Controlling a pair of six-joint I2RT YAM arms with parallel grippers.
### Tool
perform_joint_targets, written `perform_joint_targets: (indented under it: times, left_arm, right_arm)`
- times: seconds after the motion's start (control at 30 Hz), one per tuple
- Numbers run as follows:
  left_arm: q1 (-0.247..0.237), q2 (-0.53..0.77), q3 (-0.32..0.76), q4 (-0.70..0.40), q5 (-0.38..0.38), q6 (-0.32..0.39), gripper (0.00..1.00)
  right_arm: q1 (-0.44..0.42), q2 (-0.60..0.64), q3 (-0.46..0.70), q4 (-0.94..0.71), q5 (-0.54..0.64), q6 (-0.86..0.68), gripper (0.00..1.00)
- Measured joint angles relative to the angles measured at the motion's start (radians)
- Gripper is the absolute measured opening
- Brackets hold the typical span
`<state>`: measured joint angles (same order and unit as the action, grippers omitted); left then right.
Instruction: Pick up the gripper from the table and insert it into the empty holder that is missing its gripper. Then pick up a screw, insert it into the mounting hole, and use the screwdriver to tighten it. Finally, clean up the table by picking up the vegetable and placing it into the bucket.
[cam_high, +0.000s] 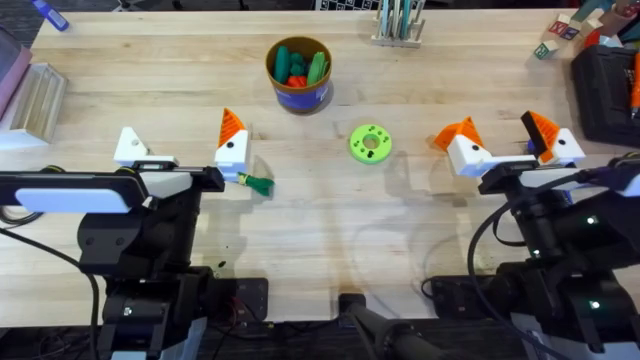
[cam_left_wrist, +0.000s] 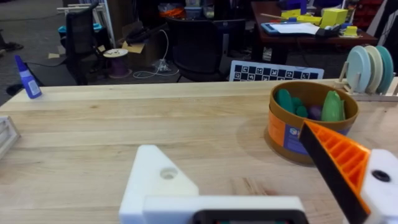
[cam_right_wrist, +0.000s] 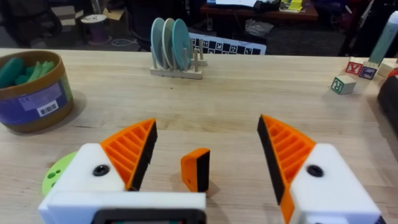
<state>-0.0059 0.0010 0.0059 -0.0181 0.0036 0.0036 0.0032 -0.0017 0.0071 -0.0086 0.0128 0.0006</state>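
Right wrist view shows the loose gripper (cam_right_wrist: 196, 169) standing on the worktop (cam_right_wrist: 249, 99) between the right fingers (cam_right_wrist: 130, 152), which are spread wide and hold nothing. To pick it well, I'd lower squarely and close on its flat sides. The left fingers are open and empty too; one is the bare holder (cam_left_wrist: 155, 180). A green toy vegetable (cam_high: 255, 184) lies just beside them. The bucket (cam_high: 299, 75) already holds green and orange toy vegetables (cam_high: 300, 66).
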Motion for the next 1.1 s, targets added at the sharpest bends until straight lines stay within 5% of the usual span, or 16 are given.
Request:
perform_joint_targets:
  times: [0.37, 0.47, 0.67, 0.93, 1.1]
  left_arm:
    - [0.0, 0.0, 0.003, -0.055, 0.0, -0.005, 0.985]
    - [0.0, 0.007, 0.059, -0.168, -0.002, -0.031, 0.985]
    - [0.0, 0.174, 0.422, -0.507, -0.021, -0.063, 0.985]
    - [0.0, 0.581, 0.953, -0.992, -0.027, -0.069, 0.985]
    - [0.0, 0.783, 1.052, -1.07, 0.017, -0.069, 0.985]
  right_arm:
    - [0.0, 0.0, 0.0, 0.005, -0.001, 0.0, 0.992]
    - [0.0, 0.003, 0.019, -0.041, -0.001, 0.007, 0.991]
    - [0.0, 0.103, 0.234, -0.367, 0.001, 0.075, 0.991]
    - [0.0, 0.425, 0.684, -0.695, 0.001, 0.147, 0.992]
    - [0.0, 0.59, 0.874, -0.843, 0.001, 0.157, 0.991]
